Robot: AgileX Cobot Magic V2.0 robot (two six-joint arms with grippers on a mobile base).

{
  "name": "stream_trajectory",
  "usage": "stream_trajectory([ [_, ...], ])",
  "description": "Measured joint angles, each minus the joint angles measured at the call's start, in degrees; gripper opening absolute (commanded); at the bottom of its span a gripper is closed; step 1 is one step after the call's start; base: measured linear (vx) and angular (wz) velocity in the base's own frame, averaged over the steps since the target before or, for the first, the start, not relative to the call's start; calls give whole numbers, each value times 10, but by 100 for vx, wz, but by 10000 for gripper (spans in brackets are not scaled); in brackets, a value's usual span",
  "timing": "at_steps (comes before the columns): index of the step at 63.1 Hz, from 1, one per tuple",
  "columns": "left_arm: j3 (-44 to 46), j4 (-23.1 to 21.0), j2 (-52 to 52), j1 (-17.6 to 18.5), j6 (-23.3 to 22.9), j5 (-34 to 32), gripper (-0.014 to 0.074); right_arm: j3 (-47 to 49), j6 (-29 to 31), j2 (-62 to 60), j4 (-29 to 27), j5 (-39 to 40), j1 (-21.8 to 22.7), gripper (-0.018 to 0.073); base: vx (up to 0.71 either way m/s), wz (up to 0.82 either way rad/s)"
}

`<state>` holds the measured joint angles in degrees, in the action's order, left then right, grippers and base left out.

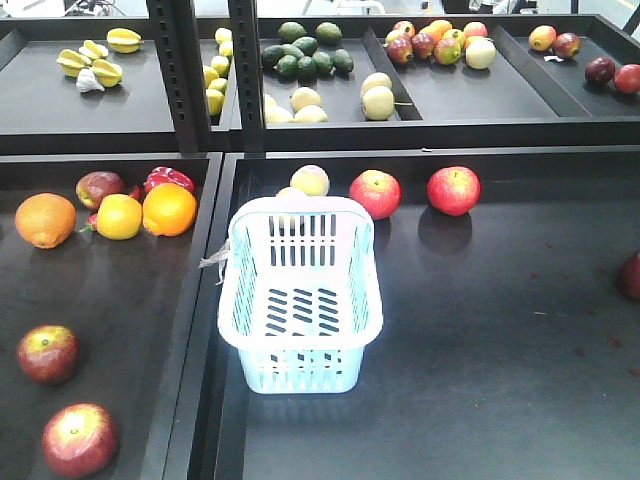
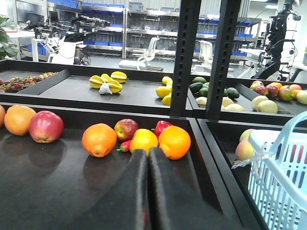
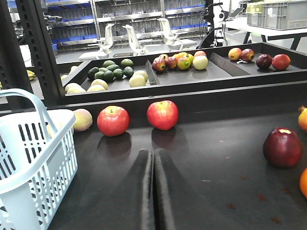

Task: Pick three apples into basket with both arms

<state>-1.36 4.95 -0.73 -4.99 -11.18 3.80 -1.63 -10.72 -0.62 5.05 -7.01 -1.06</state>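
**Left claw** (image 2: 147, 153): the two black fingers are pressed together along their length, with nothing between them. The claw sits low over the dark table (image 2: 53, 191).
- At 11 o'clock from the tips lies an orange (image 2: 99, 140).
- At 12 o'clock lies a yellow fruit (image 2: 143, 140).
- At 1 o'clock lies a second orange (image 2: 174, 142).
- A small apple (image 2: 126, 128) and a red pepper (image 2: 162, 127) lie just behind this row.
- At 10 o'clock, farther off, lies a large red apple (image 2: 46, 126).
- The basket (image 2: 283, 184) stands at 3 o'clock, across the tray divider.

**Right claw** (image 3: 153, 154): the fingers are likewise closed on each other and hold nothing.
- At 11 o'clock lies the first bright apple (image 3: 113, 120).
- At 12 o'clock lies the second bright apple (image 3: 162, 115). Both are near the raised back edge.
- At 2 o'clock, well apart, lies a dark red apple (image 3: 282, 147).
- The basket is at 9 o'clock.

**Front view:** the basket stands upright at the centre.
- The two bright apples are at its 1 and 2 o'clock, apart from it.
- In the left tray, at the basket's 8 o'clock, lie an upper dark apple (image 1: 47, 352) and a lower dark apple (image 1: 79, 438).
- Every apple rests on the table, outside the basket.
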Motion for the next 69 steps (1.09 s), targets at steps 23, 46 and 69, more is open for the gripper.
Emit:
stream_trajectory([
  [23, 0, -140, 0, 0, -149, 0, -6, 0, 0, 0, 0, 1, 0, -1, 0, 0],
  [46, 0, -355, 0, 0, -259, -38, -6, 0, 0, 0, 0, 1, 0, -1, 0, 0],
  [69, 117, -504, 0, 0, -335, -43, -8, 0, 0, 0, 0, 0, 0, -1, 0, 0],
])
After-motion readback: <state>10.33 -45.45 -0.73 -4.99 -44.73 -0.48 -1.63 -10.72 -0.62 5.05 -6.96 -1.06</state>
